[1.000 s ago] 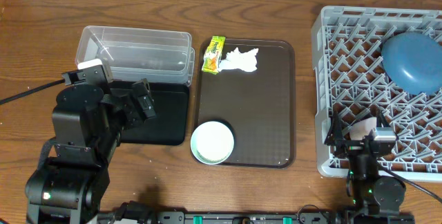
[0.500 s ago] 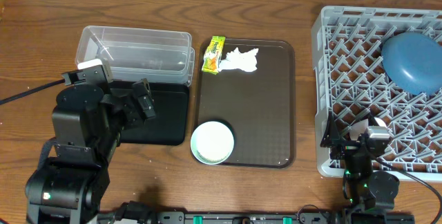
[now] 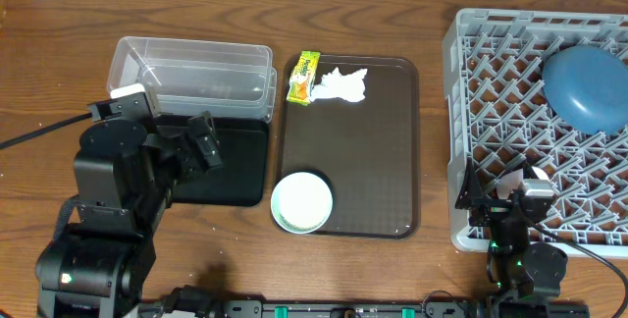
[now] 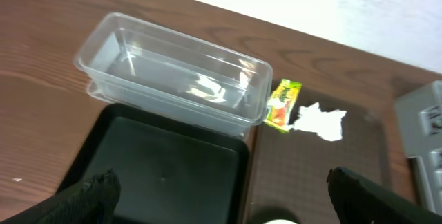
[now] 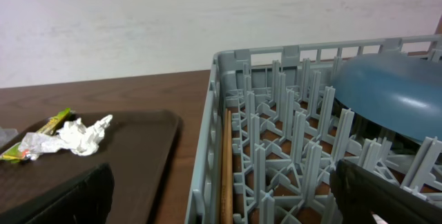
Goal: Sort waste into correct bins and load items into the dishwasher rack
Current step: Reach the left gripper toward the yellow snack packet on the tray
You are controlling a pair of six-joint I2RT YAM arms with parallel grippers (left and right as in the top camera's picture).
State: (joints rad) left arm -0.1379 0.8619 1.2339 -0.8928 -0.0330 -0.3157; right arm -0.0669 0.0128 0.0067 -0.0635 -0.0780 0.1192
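Observation:
A yellow-green wrapper (image 3: pixel 303 77) and a crumpled white tissue (image 3: pixel 341 84) lie at the far end of the brown tray (image 3: pixel 373 161). A pale green-white bowl (image 3: pixel 301 201) sits at its near left corner. The clear tub (image 3: pixel 191 78) and the black tray (image 3: pixel 231 166) stand left of it. The grey rack (image 3: pixel 491 112) holds the blue bowl (image 3: pixel 589 84), and a wooden chopstick (image 5: pixel 225 169) lies along its left wall. My left gripper (image 4: pixel 221 203) is open and empty over the black tray (image 4: pixel 159 169). My right gripper (image 5: pixel 221 200) is open and empty over the rack's near left corner.
The left wrist view shows the tub (image 4: pixel 173 79), wrapper (image 4: pixel 283 104) and tissue (image 4: pixel 319 122) ahead. The right wrist view shows the blue bowl (image 5: pixel 394 92) upside down on the pegs, with the wrapper (image 5: pixel 41 131) and tissue (image 5: pixel 79 134) far left. No pink cup or rice grains show.
The right gripper has come down a little. The left arm and all objects have stayed still.

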